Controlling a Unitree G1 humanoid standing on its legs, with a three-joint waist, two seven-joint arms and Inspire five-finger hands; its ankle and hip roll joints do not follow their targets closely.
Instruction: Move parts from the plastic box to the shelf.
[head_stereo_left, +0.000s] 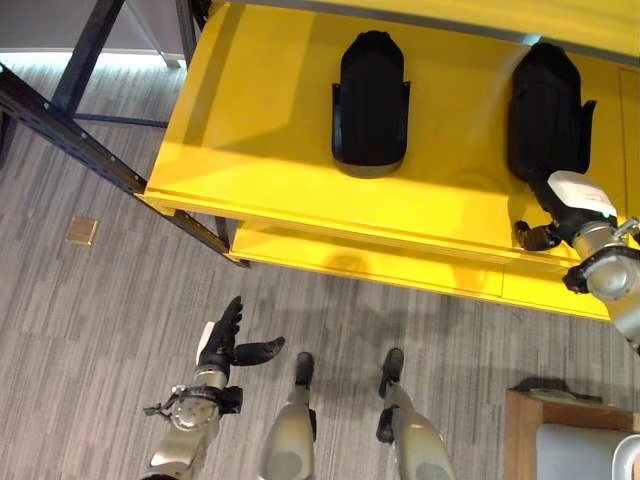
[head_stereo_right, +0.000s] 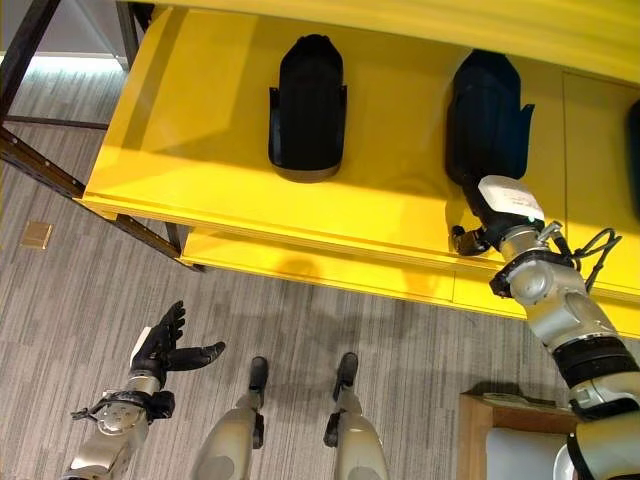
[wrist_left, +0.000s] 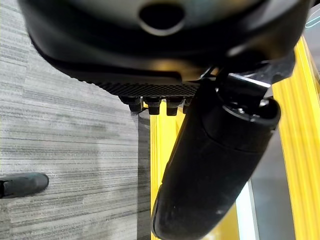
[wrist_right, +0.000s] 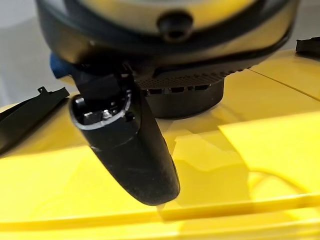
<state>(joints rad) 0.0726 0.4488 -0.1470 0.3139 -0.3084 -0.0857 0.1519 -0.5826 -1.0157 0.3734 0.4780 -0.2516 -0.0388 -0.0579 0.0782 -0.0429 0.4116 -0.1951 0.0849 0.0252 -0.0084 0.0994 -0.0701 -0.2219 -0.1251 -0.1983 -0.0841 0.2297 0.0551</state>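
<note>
Glossy yellow shelf (head_stereo_left: 270, 150) bears three black moulded parts (head_stereo_left: 371, 100); right hand (head_stereo_right: 495, 215) fingers hidden, left hand (head_stereo_left: 225, 340) fingers spread.

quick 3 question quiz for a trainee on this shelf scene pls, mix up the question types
1. True or false: three black parts lie on the yellow shelf.
2. Which hand is at the shelf? A) left hand B) right hand
3. Fill in: the left hand hangs over the grey ____.

Key:
1. True; the second part lies nearer the robot's right.
2. B; the right hand is at the second part, its fingers hidden behind it.
3. floor
</note>
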